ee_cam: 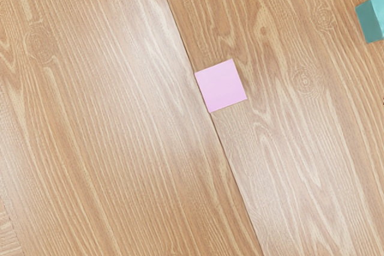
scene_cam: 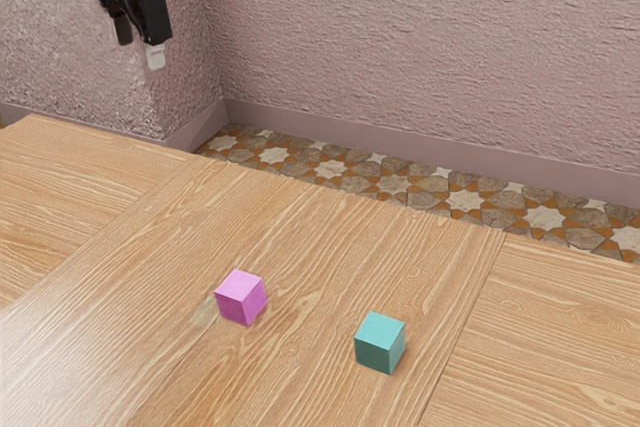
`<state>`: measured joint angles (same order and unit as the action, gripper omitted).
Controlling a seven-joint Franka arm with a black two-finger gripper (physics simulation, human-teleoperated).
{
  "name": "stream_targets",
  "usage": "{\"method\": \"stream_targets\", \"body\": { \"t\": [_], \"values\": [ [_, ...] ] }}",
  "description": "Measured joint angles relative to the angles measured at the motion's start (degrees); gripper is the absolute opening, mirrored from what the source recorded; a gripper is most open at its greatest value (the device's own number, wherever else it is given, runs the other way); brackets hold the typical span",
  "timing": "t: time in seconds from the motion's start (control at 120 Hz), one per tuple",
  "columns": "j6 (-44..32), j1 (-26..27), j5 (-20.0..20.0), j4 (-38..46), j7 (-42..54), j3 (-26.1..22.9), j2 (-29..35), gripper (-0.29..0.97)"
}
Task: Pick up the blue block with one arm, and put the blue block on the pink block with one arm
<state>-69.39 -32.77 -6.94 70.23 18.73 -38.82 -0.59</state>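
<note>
Since your gripper hangs high by the wall at the exterior view's left, well above the table, the coming move turns on where the blue block lies from it. That block rests on the wood toward the exterior view's right, apart from the pink block and beyond it from the arm. Through the wrist camera you look almost straight down on pink, with blue well off to one side, so you probably must travel past pink before descending. Your gripper carries nothing, but you cannot tell whether it stands wide or narrow. Being a cube, blue offers no long axis.
</note>
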Motion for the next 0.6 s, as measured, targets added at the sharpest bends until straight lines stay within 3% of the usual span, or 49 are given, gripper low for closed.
{"method": "stream_targets", "body": {
  "t": [0.167, 0.258, 0.35, 0.442, 0.6],
  "values": [
    [-4.6, 2.4, -0.3, 0.5, 3.9, -3.5, -1.8, 0.68],
    [-6.8, 13.3, -0.9, 2.8, 5.5, -4.7, -8.3, 0.68],
    [-10.2, 23.8, -4.6, 5.4, 6.5, -5.0, -16.3, 0.68],
    [-13.6, 28.4, -8.1, 6.0, 7.1, -5.0, -21.8, 0.68],
    [-17.9, 33.8, -12.9, 7.0, 7.0, -4.4, -25.3, 0.68]
  ]
}}
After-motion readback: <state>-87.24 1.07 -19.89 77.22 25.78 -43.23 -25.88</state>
